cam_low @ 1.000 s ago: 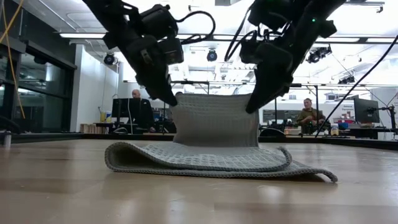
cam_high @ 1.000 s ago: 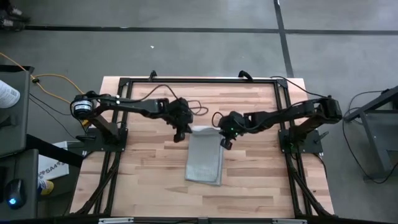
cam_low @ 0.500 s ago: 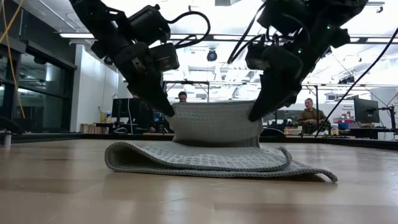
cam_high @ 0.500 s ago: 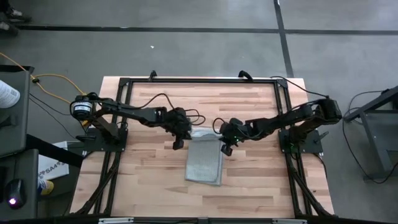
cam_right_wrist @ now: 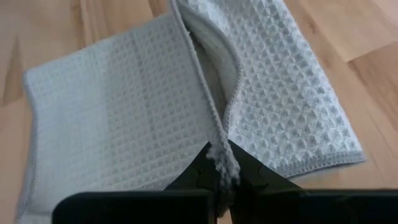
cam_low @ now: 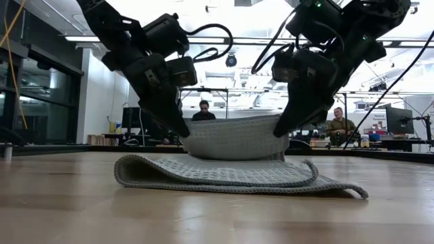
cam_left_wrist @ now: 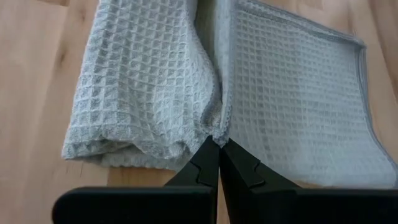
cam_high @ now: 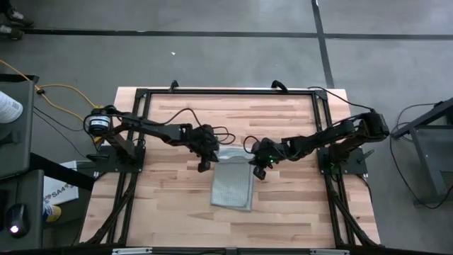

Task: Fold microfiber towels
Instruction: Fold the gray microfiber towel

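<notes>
From above, you see the microfiber towel [cam_high: 233, 183] lying near the middle of the table [cam_high: 163, 212], its long axis running from the far edge toward the near edge. The left end effector [cam_high: 204, 165] and the right end effector [cam_high: 257, 171] flank the towel's far end. A second ago both sat farther back over that end; they have since travelled toward the towel's near edge, so the raised flap now covers more of the lower layer. You are mid-fold, judging by that.

In the level view, the towel [cam_low: 237, 173] rests flat in a doubled layer, and its lifted edge hangs as a shallow sling between the left end effector [cam_low: 182, 131] and the right end effector [cam_low: 279, 130]. That edge stood taller a second ago; it has dropped and now sags close above the flat layers. People sit in the room well behind the towel.

From the left wrist, the left end effector [cam_left_wrist: 219, 144] has its fingers pressed together on a corner of the towel [cam_left_wrist: 292, 99], with the ribbed cloth spreading away from the pinch and a bunched fold beside it.

From the right wrist, the right end effector [cam_right_wrist: 219, 157] likewise pinches the opposite corner of the towel [cam_right_wrist: 118, 99], hem caught between closed fingers. The fold looks close to being laid down.
</notes>
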